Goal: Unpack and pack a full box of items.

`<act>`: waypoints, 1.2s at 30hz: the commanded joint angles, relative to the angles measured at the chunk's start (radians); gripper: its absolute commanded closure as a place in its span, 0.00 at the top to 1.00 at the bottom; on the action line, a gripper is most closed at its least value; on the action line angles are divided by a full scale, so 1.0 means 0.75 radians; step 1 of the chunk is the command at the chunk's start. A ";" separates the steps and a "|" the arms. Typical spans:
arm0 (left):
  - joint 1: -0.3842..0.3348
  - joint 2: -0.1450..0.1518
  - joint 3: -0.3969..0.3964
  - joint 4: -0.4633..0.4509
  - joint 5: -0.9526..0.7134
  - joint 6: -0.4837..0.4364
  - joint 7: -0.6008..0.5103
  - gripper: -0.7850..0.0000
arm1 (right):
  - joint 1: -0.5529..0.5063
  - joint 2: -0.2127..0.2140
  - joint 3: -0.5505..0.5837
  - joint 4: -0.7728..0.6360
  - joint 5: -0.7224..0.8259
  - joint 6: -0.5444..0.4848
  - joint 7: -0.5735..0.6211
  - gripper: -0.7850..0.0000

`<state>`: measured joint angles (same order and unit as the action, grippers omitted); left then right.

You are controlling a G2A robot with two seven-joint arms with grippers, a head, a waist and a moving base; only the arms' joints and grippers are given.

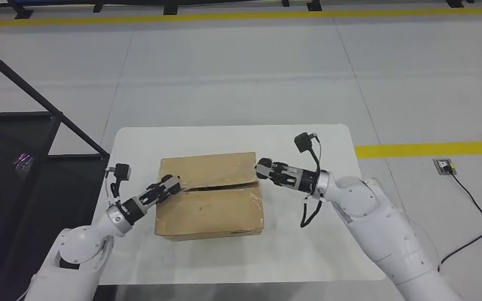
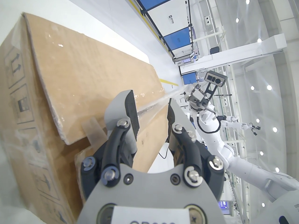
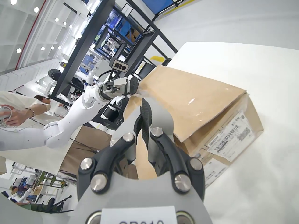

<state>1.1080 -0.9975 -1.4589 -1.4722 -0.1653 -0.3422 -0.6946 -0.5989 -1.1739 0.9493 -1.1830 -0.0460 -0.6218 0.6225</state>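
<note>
- Cardboard box (image 1: 211,197): on the middle of your white tabletop (image 1: 324,143), flaps down, top seam gaping slightly.
- Markings: white barcode label (image 3: 230,138) on one end and printed handling arrows (image 2: 15,65) on another face. The text is too small to read.
- Left end effector (image 1: 170,185): at one end of the seam, fingers apart, clear tape strand (image 2: 154,108) running between them.
- Right end effector (image 1: 263,167): at the opposite end of the seam, fingers pressed together, possibly pinching tape.
</note>
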 commanded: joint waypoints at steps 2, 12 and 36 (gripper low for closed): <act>-0.002 -0.001 0.008 -0.010 0.017 0.009 0.000 0.44 | -0.009 0.000 0.007 -0.006 -0.028 0.023 -0.024 0.00; -0.023 -0.008 0.058 -0.048 0.115 0.102 0.053 0.43 | -0.052 0.007 0.043 -0.019 -0.034 0.098 0.012 0.00; -0.044 -0.016 0.090 -0.041 0.159 0.181 0.056 0.43 | -0.073 0.004 0.066 0.015 0.015 0.111 0.123 0.05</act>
<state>1.0755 -1.0095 -1.3911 -1.5049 -0.0456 -0.2057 -0.6514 -0.6496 -1.1717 0.9970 -1.1674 -0.0375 -0.5305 0.7136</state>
